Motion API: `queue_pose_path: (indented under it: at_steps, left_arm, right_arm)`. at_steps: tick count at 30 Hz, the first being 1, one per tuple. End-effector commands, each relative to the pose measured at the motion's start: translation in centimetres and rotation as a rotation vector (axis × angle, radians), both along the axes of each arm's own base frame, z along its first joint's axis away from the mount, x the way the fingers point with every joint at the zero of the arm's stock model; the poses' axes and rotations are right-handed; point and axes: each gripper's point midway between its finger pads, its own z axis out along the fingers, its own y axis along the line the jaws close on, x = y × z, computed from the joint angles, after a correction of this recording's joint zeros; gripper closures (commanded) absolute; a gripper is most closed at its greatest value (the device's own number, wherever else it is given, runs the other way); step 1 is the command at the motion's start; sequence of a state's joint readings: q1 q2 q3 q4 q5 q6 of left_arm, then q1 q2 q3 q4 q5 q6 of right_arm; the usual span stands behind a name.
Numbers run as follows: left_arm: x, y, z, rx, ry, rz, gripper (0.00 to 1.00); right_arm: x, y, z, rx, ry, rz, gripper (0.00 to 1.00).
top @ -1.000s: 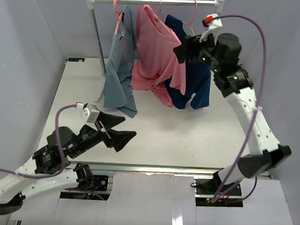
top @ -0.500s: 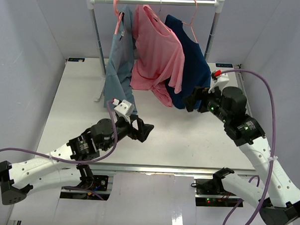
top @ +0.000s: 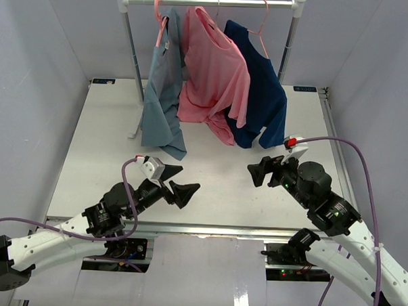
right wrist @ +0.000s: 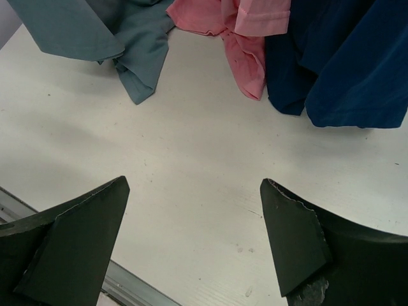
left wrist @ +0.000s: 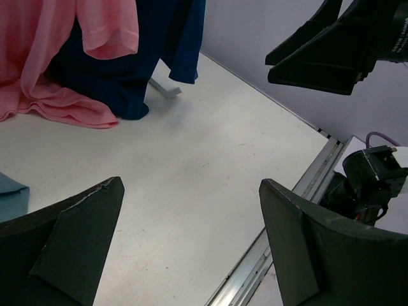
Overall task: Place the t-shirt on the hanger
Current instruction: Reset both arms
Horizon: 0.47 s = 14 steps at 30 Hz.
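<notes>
Looks like wrap-up time: shirt's hung, both arms sit low and empty.
At the near edge of the desk [top: 217, 168], the left gripper [left wrist: 191, 183] and right gripper [right wrist: 194, 183] have jaws spread wide, holding and touching nothing. Farther back, the t-shirt [top: 211, 65] drapes off the hanger [top: 218, 7] on the rail [top: 197, 1], hem bunched on the desk. Next move, I'd guess: just keep clear.

The top view looks down on the whole tabletop [top: 223, 171]; both wrist views sit low, sharing the t-shirt [left wrist: 44, 57] hem.
</notes>
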State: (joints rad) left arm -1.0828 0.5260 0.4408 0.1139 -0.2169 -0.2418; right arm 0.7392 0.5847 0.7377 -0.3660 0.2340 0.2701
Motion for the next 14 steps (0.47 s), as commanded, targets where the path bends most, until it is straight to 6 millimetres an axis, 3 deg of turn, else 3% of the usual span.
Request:
queue_pose_path:
  at_steps: [1, 7, 14]
  left_arm:
    - [-0.3, 1.0, 1.9, -0.063, -0.053, 0.009, 0.02]
    - [0.5, 1.1, -0.3, -0.006, -0.021, 0.052, 0.02]
    - [0.1, 0.7, -0.4, 0.0, -0.013, 0.022, 0.02]
  right_arm:
    - [0.0, 0.6, 1.5, 0.058, -0.093, 0.031, 0.1]
    - [-0.5, 0.2, 1.4, 0.078, -0.157, 0.045, 0.1]
    - [-0.9, 0.3, 1.3, 0.085, -0.167, 0.066, 0.1]
